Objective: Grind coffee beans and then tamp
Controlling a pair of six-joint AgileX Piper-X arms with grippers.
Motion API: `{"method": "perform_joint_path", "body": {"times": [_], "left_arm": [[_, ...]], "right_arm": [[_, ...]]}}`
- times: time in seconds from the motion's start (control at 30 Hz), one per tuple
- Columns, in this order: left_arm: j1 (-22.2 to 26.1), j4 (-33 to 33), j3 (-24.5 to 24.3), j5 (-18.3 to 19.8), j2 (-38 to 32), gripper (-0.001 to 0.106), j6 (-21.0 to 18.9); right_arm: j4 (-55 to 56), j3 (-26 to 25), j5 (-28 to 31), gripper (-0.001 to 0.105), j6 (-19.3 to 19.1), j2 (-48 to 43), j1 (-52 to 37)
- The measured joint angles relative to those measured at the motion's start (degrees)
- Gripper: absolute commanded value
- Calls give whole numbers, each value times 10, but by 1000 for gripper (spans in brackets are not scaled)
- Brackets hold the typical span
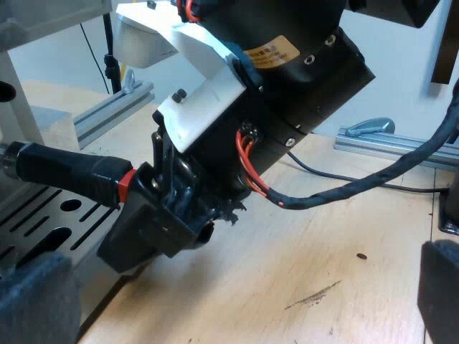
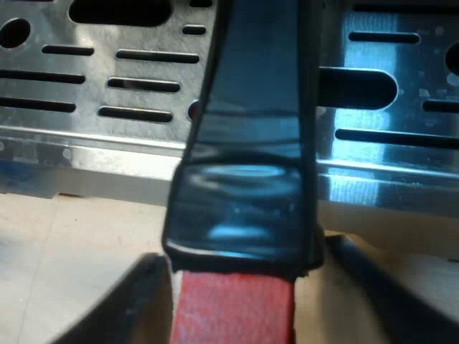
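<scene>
Right gripper (image 2: 240, 304) clamps dark cylindrical handle (image 2: 251, 143) of coffee holder at its red end (image 2: 233, 312), black fingers (image 2: 136, 301) pressed against both sides. Handle extends over slotted steel drip tray (image 2: 86, 93) at espresso machine's front, just beside pale wooden table (image 1: 323, 236). Left gripper (image 1: 237, 294) hovers near, over table, pincer spread wide, holding nothing.

The handle (image 1: 64, 168) and right pincer (image 1: 141, 195) block the drip tray (image 1: 43, 218); the wooden tabletop (image 1: 308, 247) beside lies open.
</scene>
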Motion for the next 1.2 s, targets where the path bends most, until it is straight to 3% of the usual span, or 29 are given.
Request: {"method": "perform_joint_path", "body": {"times": [0.2, 0.63, 1.2], "left_arm": [[0, 0, 0, 0, 0, 97, 0], [0, 0, 0, 0, 0, 97, -3], [0, 9, 0, 4, 0, 97, -7]], "right_arm": [[10, 1, 8, 0, 4, 0, -1], [15, 1, 22, 0, -18, 0, 6], [16, 0, 108, 0, 46, 4, 61]]}}
